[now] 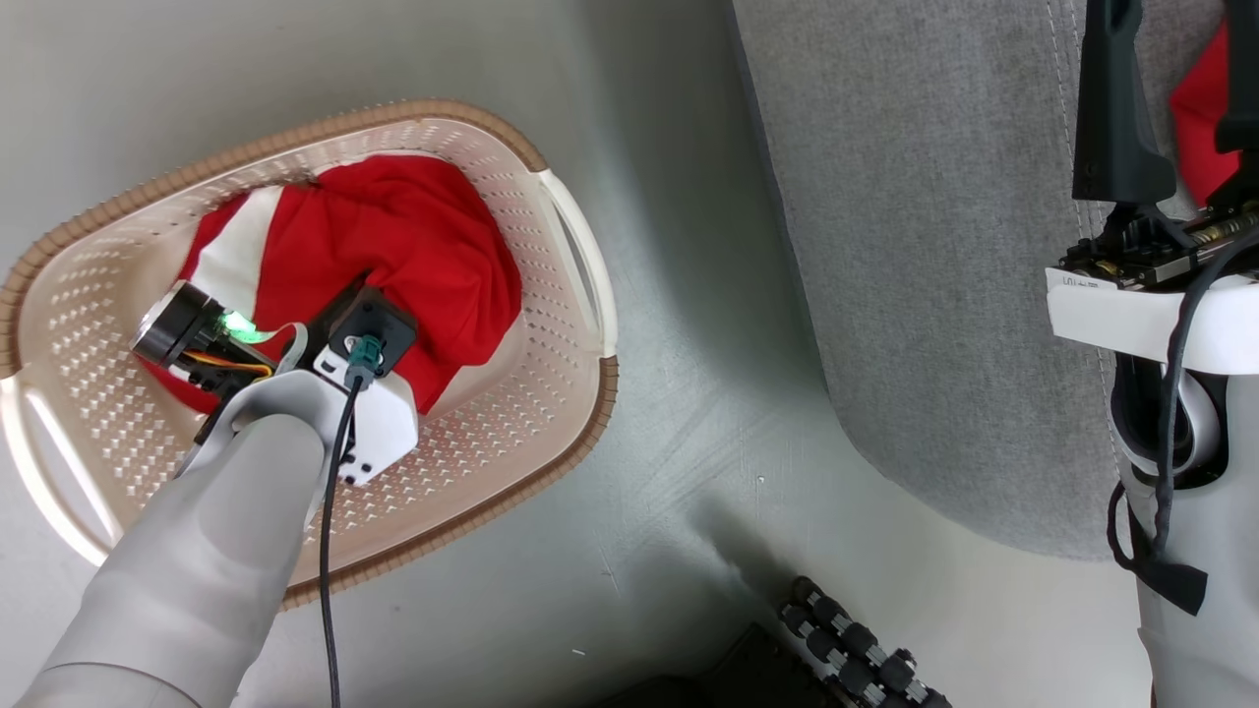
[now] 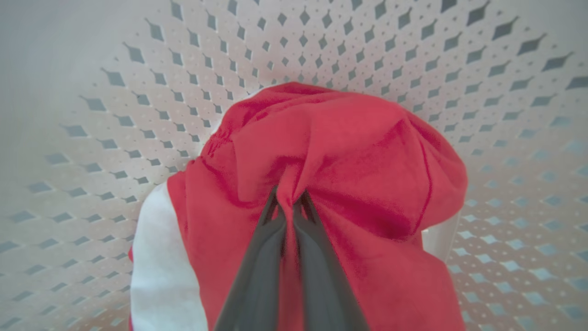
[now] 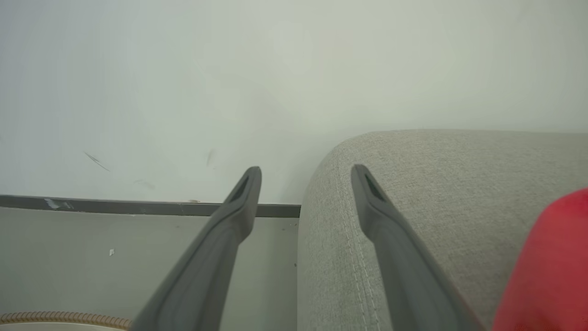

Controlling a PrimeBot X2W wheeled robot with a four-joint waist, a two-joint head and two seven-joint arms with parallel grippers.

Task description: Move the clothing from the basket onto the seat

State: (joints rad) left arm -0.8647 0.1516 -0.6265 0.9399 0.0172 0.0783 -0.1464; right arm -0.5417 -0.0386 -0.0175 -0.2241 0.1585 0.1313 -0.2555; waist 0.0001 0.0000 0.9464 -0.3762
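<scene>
1. Near left: left gripper fingers pressed together, pinching a fold of the red clothing, which lies in the basket; not yet lifted.
2. Right: right gripper fingers spread, empty, above the seat edge.
3. Far right: another red piece lies on the seat. Judged partly done; the basket item remains.

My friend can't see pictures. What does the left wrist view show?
The left claw is shut on a fold of red-and-white clothing inside the cream basket, whose walls have small diamond holes.
</scene>
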